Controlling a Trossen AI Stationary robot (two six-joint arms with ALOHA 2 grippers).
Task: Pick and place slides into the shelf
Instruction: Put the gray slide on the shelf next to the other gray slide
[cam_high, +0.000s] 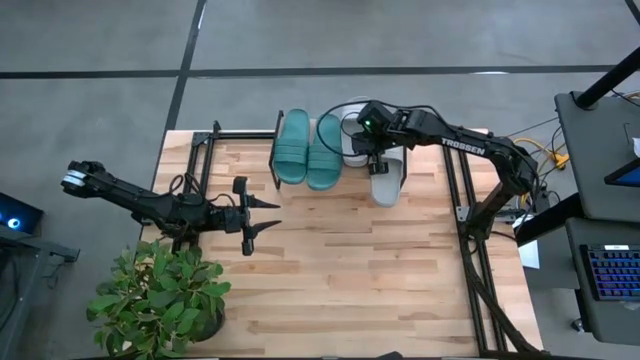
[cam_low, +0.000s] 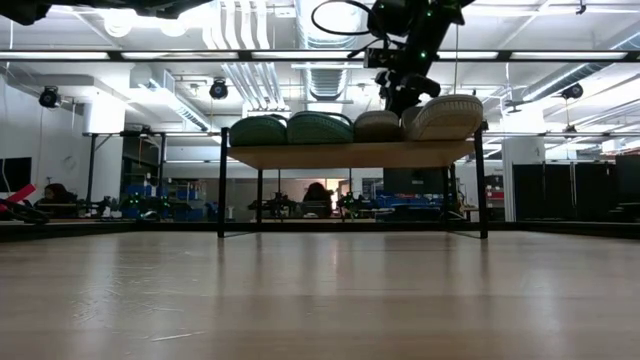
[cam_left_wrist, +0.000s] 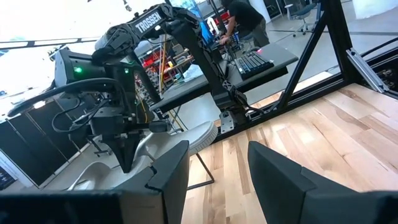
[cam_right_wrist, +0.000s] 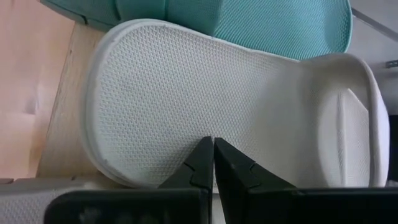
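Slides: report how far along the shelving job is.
Looks done: both teal slides sit side by side on the shelf, and one grey slide lies beside them. In hand: the right gripper is above the grey pair, fingers together; the second grey slide hangs out over the shelf's front edge. Left: squaring that slide, if needed. The left gripper waits open over the table.

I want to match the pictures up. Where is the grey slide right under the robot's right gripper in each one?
High view: grey slide on the shelf, mostly hidden under the right gripper.
Low view: third hump from the left.
Left wrist view: pale shape behind the gripper.
Right wrist view: fills the picture.
Shared landmark: the teal slide beside it.
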